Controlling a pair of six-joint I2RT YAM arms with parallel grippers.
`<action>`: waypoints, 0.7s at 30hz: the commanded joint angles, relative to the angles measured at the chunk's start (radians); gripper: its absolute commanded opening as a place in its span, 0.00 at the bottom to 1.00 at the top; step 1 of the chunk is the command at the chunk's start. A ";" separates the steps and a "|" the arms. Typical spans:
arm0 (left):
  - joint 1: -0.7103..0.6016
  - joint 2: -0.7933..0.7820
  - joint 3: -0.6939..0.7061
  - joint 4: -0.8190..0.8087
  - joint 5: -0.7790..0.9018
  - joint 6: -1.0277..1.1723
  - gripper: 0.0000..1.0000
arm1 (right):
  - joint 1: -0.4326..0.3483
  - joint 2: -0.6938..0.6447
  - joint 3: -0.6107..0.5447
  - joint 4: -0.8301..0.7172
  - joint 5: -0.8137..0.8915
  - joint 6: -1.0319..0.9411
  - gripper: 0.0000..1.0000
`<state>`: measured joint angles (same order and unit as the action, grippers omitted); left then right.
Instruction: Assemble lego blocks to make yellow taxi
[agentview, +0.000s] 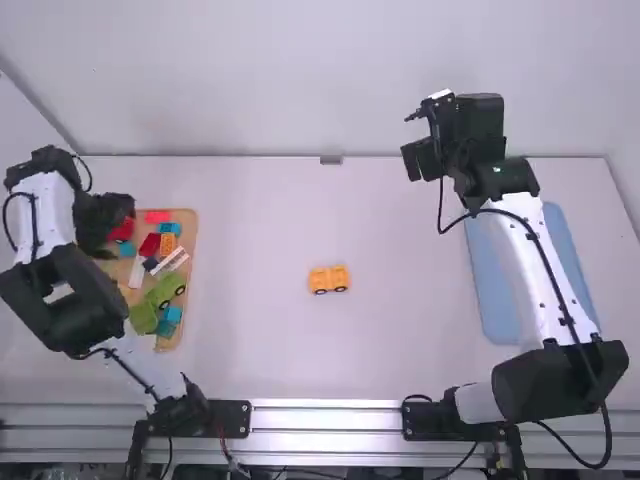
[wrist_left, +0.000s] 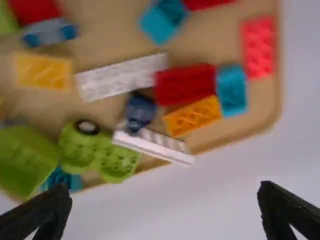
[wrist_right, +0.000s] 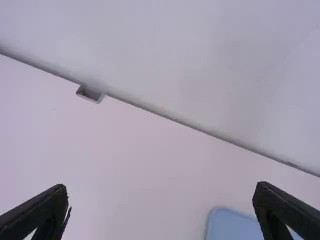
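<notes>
A yellow block piece with dark wheels sits alone near the middle of the table. My left gripper hangs over the far part of the wooden tray of blocks. In its wrist view, the left gripper is open and empty, with a yellow block and an orange block lying among the others. My right gripper is held up at the far right-centre, away from the blocks. Seen from its own wrist, the right gripper has its fingers wide apart and nothing between them.
The wooden tray at the left holds red, blue, white and green blocks, including a green wheeled piece. A blue mat lies at the right, partly under the right arm. A small grey bracket sits at the table's far edge.
</notes>
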<state>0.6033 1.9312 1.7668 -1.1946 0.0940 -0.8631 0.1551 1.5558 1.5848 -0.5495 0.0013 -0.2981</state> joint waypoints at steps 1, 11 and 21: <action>0.050 -0.021 -0.023 -0.058 -0.069 -0.354 0.99 | 0.002 0.008 0.037 0.003 -0.001 0.001 0.98; 0.189 -0.021 -0.139 -0.024 -0.088 -0.733 0.99 | 0.002 0.008 0.037 0.004 -0.004 0.002 0.98; 0.183 -0.021 -0.306 0.246 0.083 -0.633 0.99 | 0.002 0.008 0.037 0.004 -0.004 0.005 0.98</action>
<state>0.7906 1.9312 1.4857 -0.9474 0.1459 -1.5002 0.1551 1.5558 1.5848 -0.5495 -0.0013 -0.2974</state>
